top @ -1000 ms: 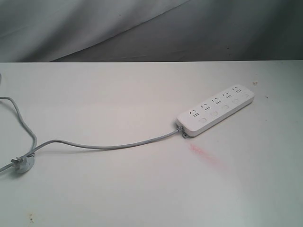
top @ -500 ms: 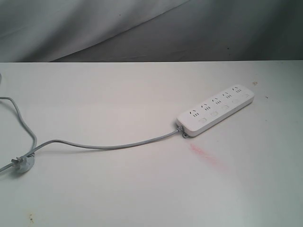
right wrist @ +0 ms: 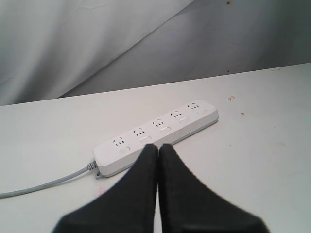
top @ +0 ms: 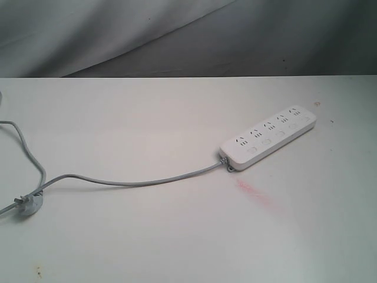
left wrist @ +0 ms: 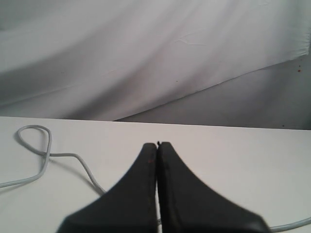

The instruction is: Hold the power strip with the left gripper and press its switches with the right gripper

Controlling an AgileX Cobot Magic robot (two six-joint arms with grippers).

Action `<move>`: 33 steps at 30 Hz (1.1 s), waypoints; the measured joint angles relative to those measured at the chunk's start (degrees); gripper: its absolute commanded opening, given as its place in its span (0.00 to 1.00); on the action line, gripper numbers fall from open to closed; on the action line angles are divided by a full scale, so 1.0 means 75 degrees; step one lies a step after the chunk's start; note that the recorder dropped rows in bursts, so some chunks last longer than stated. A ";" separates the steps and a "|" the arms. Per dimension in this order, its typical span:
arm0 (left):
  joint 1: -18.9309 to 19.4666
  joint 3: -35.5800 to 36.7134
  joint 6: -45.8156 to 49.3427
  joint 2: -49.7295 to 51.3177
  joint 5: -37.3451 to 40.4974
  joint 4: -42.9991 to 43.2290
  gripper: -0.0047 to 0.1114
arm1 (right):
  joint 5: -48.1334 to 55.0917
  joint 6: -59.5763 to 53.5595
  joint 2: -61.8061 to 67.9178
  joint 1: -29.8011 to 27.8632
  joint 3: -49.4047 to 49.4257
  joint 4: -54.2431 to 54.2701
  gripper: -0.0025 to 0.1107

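The white power strip (top: 269,137) lies flat on the table at the right of the exterior view, slanting away to the upper right, and it shows again in the right wrist view as the power strip (right wrist: 155,134). Its row of small white switches (top: 279,134) runs along the near edge, also seen as the switches (right wrist: 164,129). A thin grey cord (top: 135,180) trails left from its near end. Neither arm appears in the exterior view. My right gripper (right wrist: 158,145) is shut and empty, short of the strip's near side. My left gripper (left wrist: 158,143) is shut and empty above bare table beside the cord (left wrist: 68,158).
The small grey plug (top: 27,203) lies at the table's left edge where the cord loops. A faint pink stain (top: 252,191) marks the white table (top: 147,236) in front of the strip. A grey cloth backdrop (top: 177,35) hangs behind the far edge.
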 measured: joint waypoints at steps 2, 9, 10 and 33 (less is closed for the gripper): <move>0.0000 0.0000 0.0000 0.0000 0.0000 -0.0010 0.04 | 0.0000 0.0000 0.0000 0.0000 0.0000 0.0000 0.02; 0.0000 0.0000 0.0000 0.0000 0.0000 -0.0010 0.04 | 0.0000 0.0000 -0.0111 0.0000 0.0000 -0.0250 0.02; 0.0000 0.0000 0.0000 0.0000 0.0000 -0.0010 0.04 | 0.0000 0.0000 -0.0248 0.0000 0.0000 -0.0402 0.02; 0.0000 0.0000 0.0000 0.0000 -0.0014 -0.0010 0.04 | -0.0015 -0.0233 -0.1389 0.0000 0.0000 -0.0807 0.02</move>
